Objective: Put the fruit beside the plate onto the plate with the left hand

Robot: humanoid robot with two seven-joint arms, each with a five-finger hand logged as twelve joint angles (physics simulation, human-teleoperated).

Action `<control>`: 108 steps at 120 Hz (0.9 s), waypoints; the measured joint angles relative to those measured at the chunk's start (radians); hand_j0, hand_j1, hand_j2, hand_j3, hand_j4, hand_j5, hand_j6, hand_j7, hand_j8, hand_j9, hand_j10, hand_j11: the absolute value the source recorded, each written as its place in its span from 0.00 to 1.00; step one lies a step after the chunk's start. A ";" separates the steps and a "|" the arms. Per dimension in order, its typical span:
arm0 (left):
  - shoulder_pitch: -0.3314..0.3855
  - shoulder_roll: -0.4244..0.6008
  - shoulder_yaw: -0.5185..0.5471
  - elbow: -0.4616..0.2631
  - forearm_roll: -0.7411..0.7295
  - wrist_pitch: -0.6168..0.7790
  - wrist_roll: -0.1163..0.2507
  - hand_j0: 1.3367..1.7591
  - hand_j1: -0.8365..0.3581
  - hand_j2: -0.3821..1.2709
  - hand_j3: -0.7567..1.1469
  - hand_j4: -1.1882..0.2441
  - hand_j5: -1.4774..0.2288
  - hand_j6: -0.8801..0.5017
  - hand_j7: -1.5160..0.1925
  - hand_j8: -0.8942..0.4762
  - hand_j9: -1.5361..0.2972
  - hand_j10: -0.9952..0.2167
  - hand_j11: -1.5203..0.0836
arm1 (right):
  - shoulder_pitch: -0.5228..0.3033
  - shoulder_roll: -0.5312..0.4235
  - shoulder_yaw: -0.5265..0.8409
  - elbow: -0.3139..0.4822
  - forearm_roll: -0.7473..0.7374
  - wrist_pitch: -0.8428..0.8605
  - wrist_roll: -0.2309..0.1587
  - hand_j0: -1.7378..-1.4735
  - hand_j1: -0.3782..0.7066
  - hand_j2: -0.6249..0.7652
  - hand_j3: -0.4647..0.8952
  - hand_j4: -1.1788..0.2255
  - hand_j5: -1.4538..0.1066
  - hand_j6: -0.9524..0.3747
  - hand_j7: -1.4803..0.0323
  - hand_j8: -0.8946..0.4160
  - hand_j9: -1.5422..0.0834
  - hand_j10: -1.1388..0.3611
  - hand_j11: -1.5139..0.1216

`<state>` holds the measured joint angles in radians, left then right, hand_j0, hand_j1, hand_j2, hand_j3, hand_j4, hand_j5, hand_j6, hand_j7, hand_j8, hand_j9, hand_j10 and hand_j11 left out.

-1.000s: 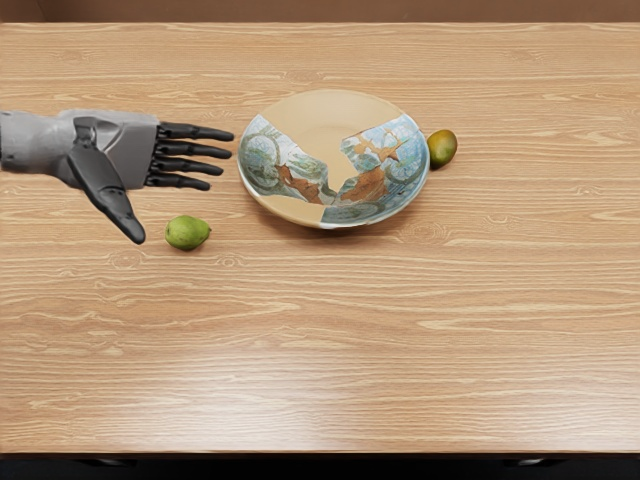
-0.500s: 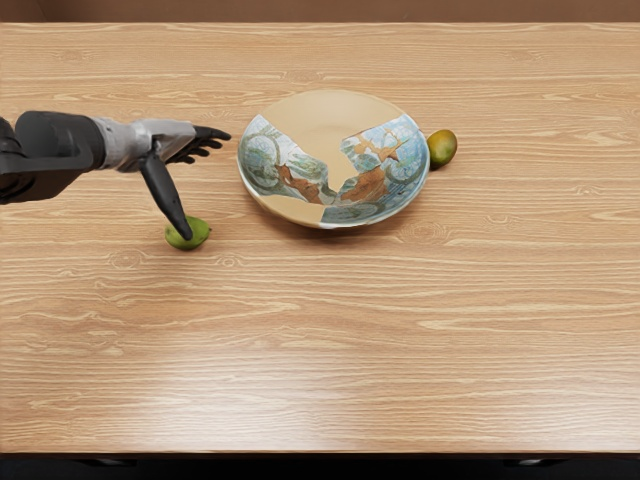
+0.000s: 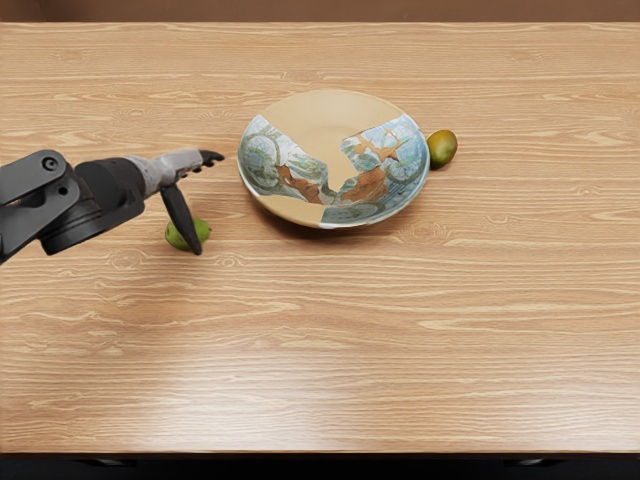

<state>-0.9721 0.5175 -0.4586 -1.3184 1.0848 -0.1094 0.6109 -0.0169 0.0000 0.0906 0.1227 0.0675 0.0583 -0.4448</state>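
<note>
A small green fruit (image 3: pixel 189 233) lies on the wooden table (image 3: pixel 320 330) to the left of the painted plate (image 3: pixel 333 157). A second, green-orange fruit (image 3: pixel 441 148) rests against the plate's right rim. My left hand (image 3: pixel 190 195) comes in from the left edge and hovers right over the green fruit. Its thumb points down across the front of the fruit, its other fingers (image 3: pixel 208 158) stretch toward the plate. The hand is open and grips nothing. The fruit is partly hidden by the thumb. The right arm is out of view.
The plate is a shallow bowl shape with a raised rim, about a hand's width to the right of the green fruit. The table's far edge runs along the top of the view.
My left hand has rolled edge-on and come down and forward over the green fruit; the thumb now crosses in front of it. The fruit and plate have not moved.
</note>
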 joint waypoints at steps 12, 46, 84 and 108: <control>0.015 -0.009 0.010 0.013 0.013 0.016 0.000 0.76 0.92 0.24 0.40 0.77 0.81 0.58 0.83 0.59 0.78 0.76 0.89 | 0.003 0.000 0.000 0.000 0.000 0.000 0.000 0.30 0.03 0.45 0.34 0.84 0.93 0.72 0.98 0.68 0.95 0.76 0.93; 0.009 -0.054 0.089 0.020 0.090 0.124 0.000 0.76 0.85 0.25 0.40 0.73 0.76 0.53 0.78 0.55 0.74 0.70 0.83 | 0.006 0.000 0.000 0.000 0.000 0.000 0.000 0.30 0.03 0.45 0.34 0.84 0.93 0.72 0.98 0.68 0.95 0.76 0.93; 0.018 -0.053 0.136 0.019 0.118 0.208 0.000 0.76 0.81 0.26 0.40 0.70 0.72 0.50 0.75 0.51 0.71 0.67 0.80 | 0.007 0.000 0.000 0.000 0.000 0.000 0.000 0.30 0.03 0.45 0.34 0.84 0.93 0.72 0.98 0.68 0.95 0.76 0.93; 0.030 -0.050 0.139 0.019 0.119 0.223 0.000 0.76 0.76 0.26 0.40 0.66 0.69 0.47 0.71 0.48 0.67 0.63 0.76 | 0.014 0.000 0.000 0.000 0.000 0.000 0.000 0.30 0.03 0.45 0.34 0.84 0.93 0.72 0.98 0.68 0.95 0.76 0.93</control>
<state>-0.9423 0.4677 -0.3195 -1.2993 1.2035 0.1131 0.6109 -0.0033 0.0000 0.0906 0.1227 0.0675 0.0583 -0.4448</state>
